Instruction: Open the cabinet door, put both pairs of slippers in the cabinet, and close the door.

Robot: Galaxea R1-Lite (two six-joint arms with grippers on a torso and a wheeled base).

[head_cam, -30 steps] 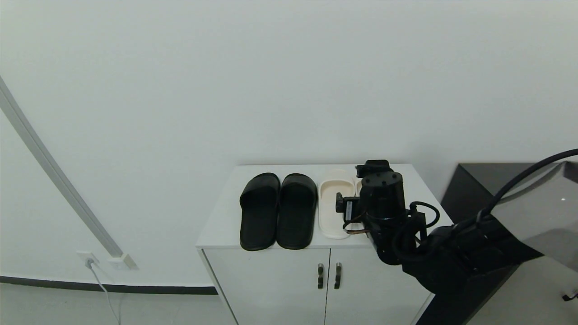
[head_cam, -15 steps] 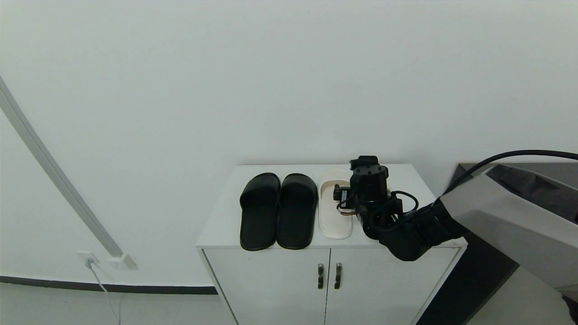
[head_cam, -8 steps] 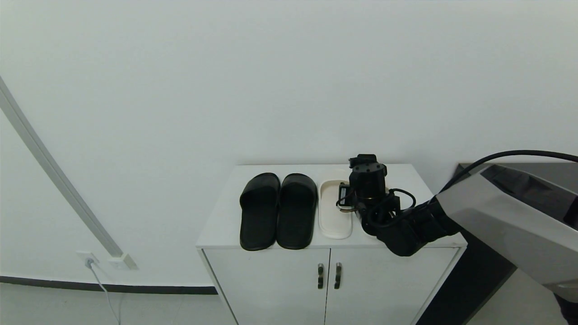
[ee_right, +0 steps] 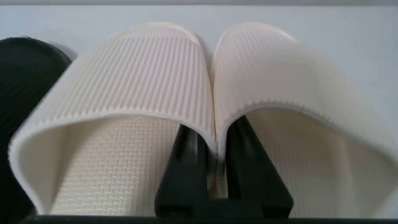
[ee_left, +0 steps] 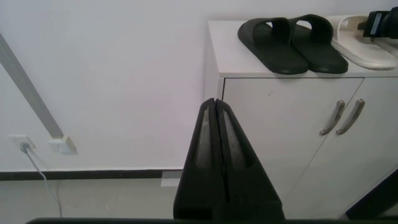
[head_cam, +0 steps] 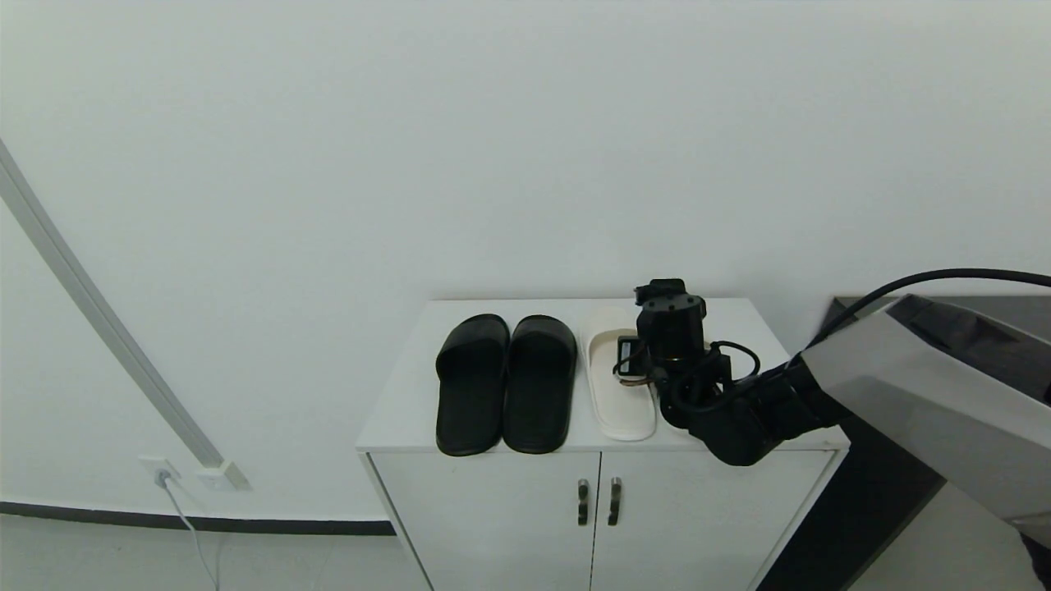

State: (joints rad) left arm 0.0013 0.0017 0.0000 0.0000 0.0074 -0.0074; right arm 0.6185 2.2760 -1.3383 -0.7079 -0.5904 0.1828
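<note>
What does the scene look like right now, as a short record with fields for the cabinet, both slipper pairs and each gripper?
cabinet doors: both shut
black slippers: side by side on the cabinet top
white slippers: on the top, beside the black pair
right gripper: one finger inside each white slipper, clamping their adjoining straps
left gripper: shut, empty, low before the cabinet

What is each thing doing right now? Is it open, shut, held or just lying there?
cabinet: both doors shut.
black slippers: lying on the cabinet, not held.
cream slippers: inner sides pinched together by the right pincer.
right pincer: shut on the cream slippers, a finger inside each.
left pincer: shut, empty.
</note>
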